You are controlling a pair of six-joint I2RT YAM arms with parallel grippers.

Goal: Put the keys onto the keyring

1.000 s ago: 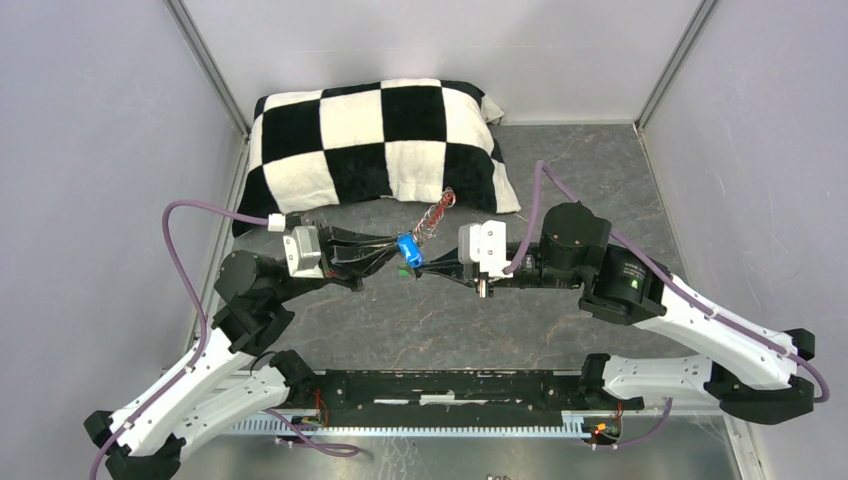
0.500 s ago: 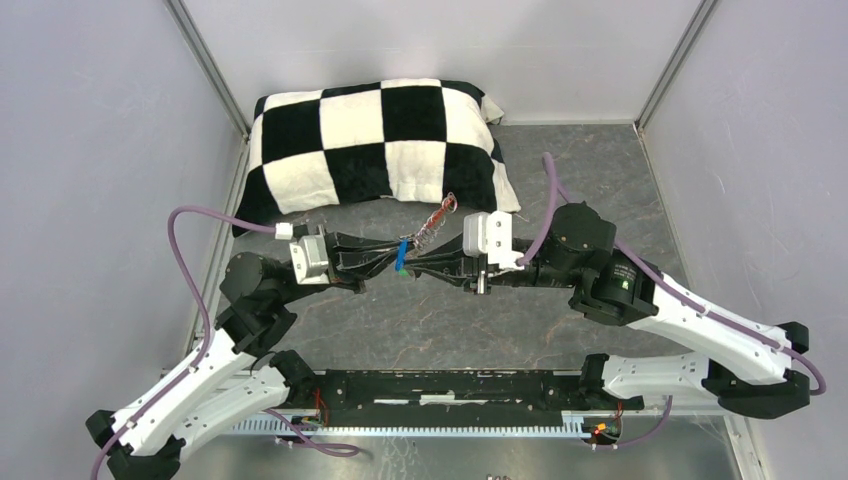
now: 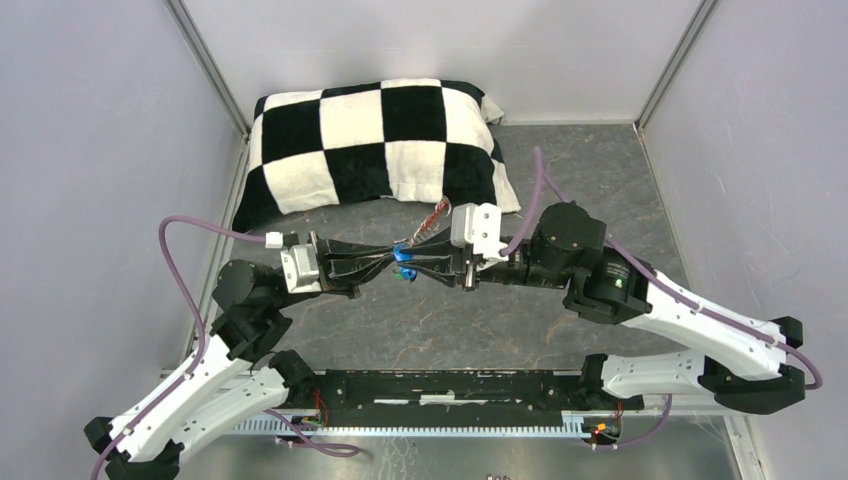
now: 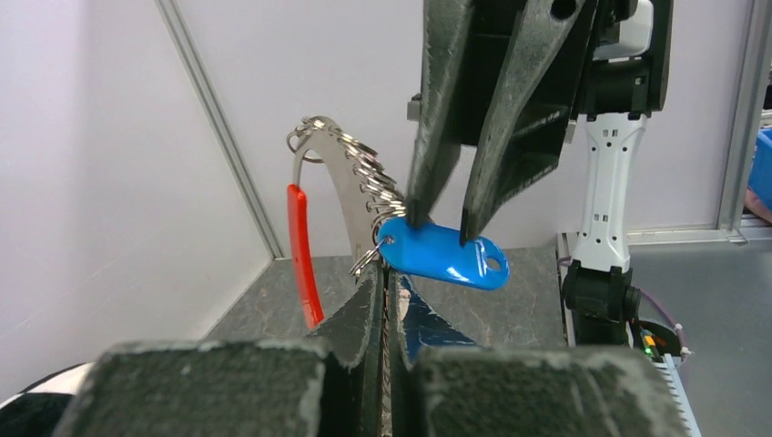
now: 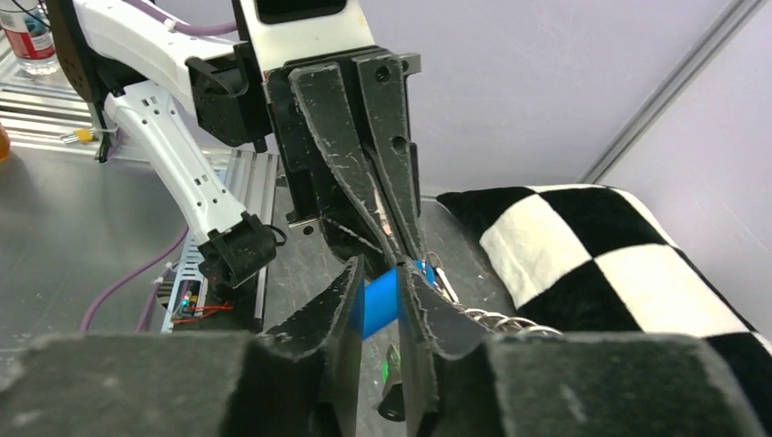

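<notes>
The keyring [image 4: 339, 173], a curved silver loop carrying several small split rings and a red sleeve [image 4: 301, 255], rises from my left gripper [image 4: 387, 289], which is shut on its lower end. A blue key tag [image 4: 443, 255] hangs by its small ring at that gripper's tips. My right gripper [image 4: 446, 223] comes from the opposite side, jaws slightly apart, both tips resting on the blue tag. In the right wrist view the blue tag [image 5: 380, 303] shows through the gap of the right gripper [image 5: 376, 305]. A green tag [image 5: 393, 367] dangles below. From above, both grippers meet at the blue tag [image 3: 403, 253].
A black-and-white checkered cushion [image 3: 375, 145] lies at the back of the grey table [image 3: 600, 170], just behind the keyring's upper end [image 3: 432, 218]. Pale walls close in the left, right and back sides. A black rail [image 3: 450, 390] runs along the near edge.
My right gripper's jaws have parted a little around the blue tag. The tag has turned and is partly covered by the right gripper's fingers from above. Both wrists have shifted slightly left.
</notes>
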